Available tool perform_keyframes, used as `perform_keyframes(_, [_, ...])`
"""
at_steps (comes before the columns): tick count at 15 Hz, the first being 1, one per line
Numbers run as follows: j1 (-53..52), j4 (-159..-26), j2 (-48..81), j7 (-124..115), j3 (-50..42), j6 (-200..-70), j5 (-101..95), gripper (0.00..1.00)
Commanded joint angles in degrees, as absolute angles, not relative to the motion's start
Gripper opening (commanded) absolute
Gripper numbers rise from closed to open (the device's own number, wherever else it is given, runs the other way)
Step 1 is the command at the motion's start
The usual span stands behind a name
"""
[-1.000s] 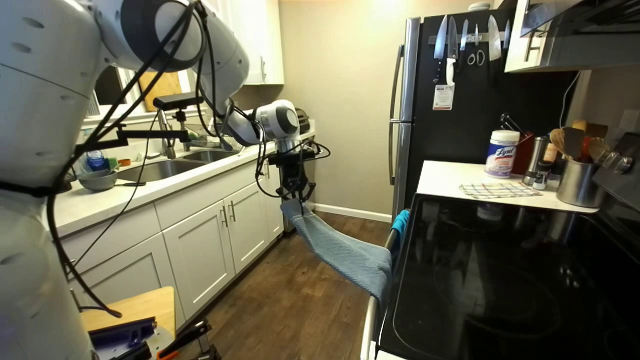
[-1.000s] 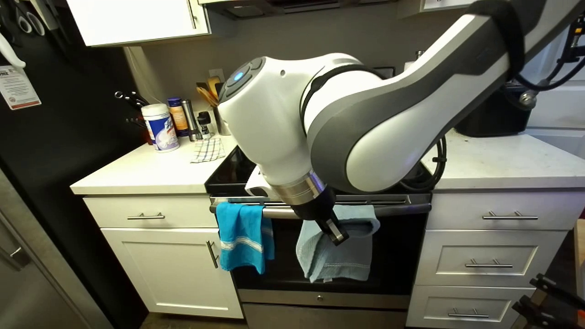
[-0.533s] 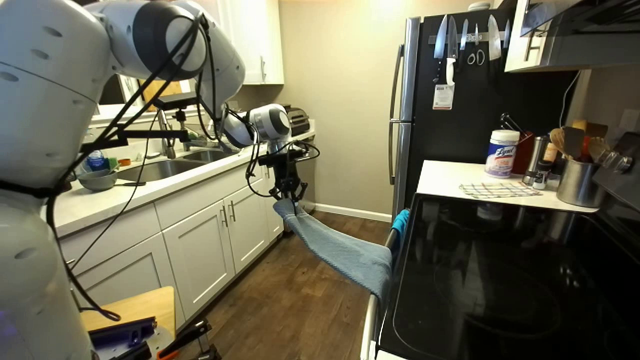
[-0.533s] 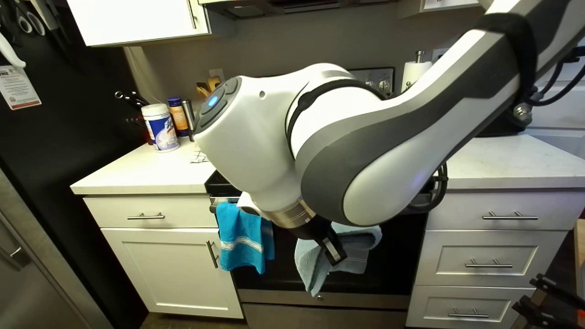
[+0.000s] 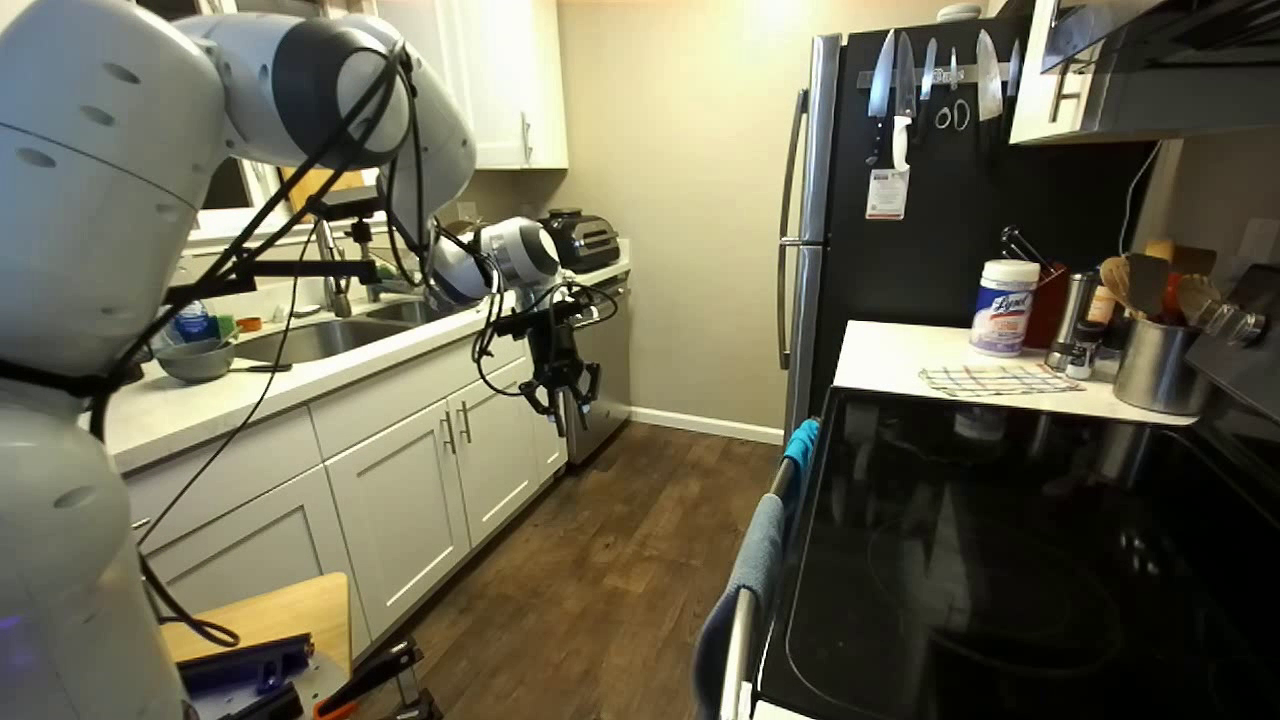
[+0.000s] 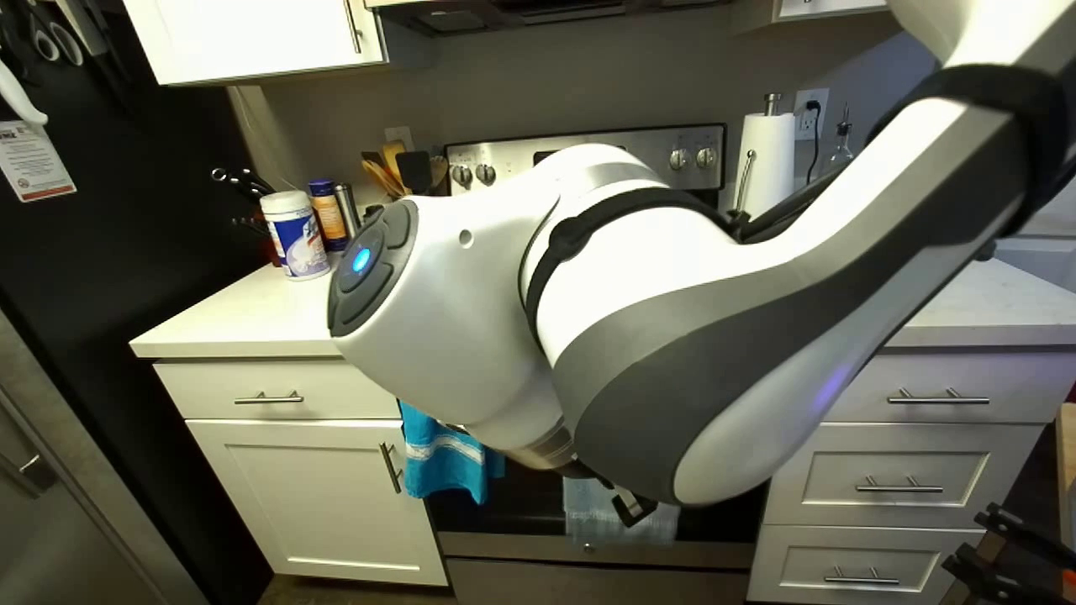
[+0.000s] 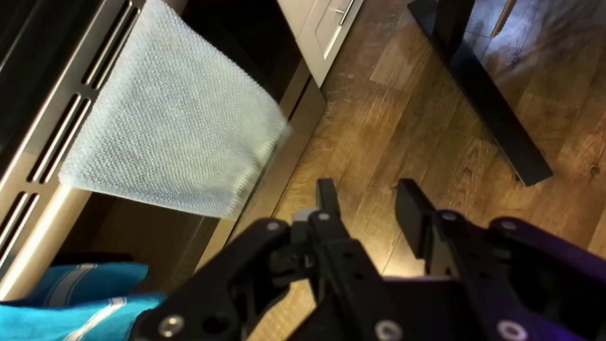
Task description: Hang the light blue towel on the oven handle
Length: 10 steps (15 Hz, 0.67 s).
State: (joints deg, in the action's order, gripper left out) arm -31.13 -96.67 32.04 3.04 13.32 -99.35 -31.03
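Observation:
The light blue towel (image 5: 757,548) hangs draped over the oven handle (image 5: 740,640) in an exterior view. Its lower end (image 6: 587,508) shows below the arm in an exterior view, where the arm hides the rest and most of the handle. In the wrist view the towel (image 7: 175,118) covers part of the handle (image 7: 45,237), its lower edge blurred. My gripper (image 7: 365,189) is open and empty, clear of the towel, with floor between its fingers. In both exterior views the gripper (image 5: 574,415) (image 6: 632,508) is out in front of the range.
A bright blue towel with a white stripe (image 5: 800,445) (image 6: 445,462) (image 7: 90,308) hangs on the same handle, nearer the fridge (image 5: 960,240). White sink cabinets (image 5: 450,430) stand across the floor from the range. A black stand foot (image 7: 497,113) lies on the floor in the wrist view.
The gripper has let go of the towel's near end and moved away from the range. The towel end, held out before, has dropped down against the oven front.

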Motion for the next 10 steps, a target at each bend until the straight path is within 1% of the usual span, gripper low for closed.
perform_keyframes(1, [-31.32,-95.52,32.40,1.61,13.08,-97.16,-32.39,0.68])
perform_keyframes(4, [-30.29,-95.83,31.76,2.46,12.69,-99.01,-32.70,0.88])
perform_keyframes(6, [-29.09,-95.89,31.18,2.03,12.09,-100.53,-32.28,0.98])
perform_keyframes(10, [-26.12,-95.87,29.98,0.15,10.13,-100.68,-31.00,1.00])
